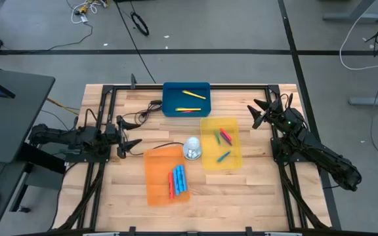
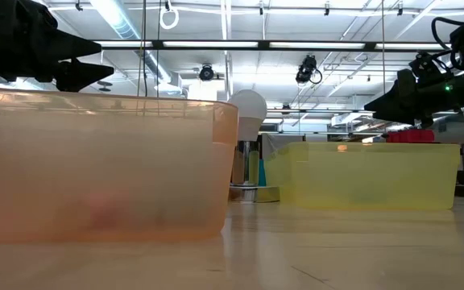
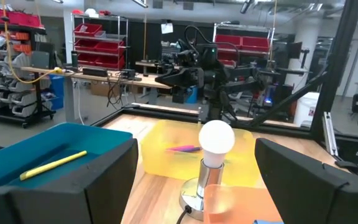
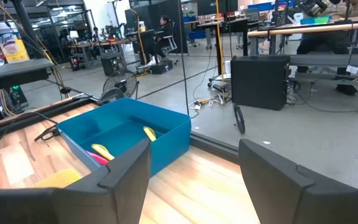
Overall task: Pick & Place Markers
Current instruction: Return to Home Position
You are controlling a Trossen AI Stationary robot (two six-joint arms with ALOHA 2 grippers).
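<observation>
Markers (image 1: 178,181) are all sitting in bins right now, none in either gripper. The orange bin (image 1: 151,190) near the front of the wooden table (image 1: 254,190) holds a tight bunch of them lying side by side, light blue ones plus a red one on the left of the bunch. The yellow bin (image 1: 235,160), just to its right and further back, has a red marker (image 1: 226,136), a green one (image 1: 218,138) next to it, and a teal one (image 1: 223,156) lying apart from those. The blue bin (image 1: 169,105) at the back edge has a yellow marker (image 1: 193,95) and, I think, another yellow with a pink one beside it (hard to separate from above).

A white light bulb on a stand (image 1: 192,149) stands between the orange and yellow bins.

Left gripper (image 1: 131,145) hovers over the table's left side, fingers spread wide with nothing between them. Right gripper (image 1: 256,115) is up at the right side, beside the yellow bin, also spread and empty.
</observation>
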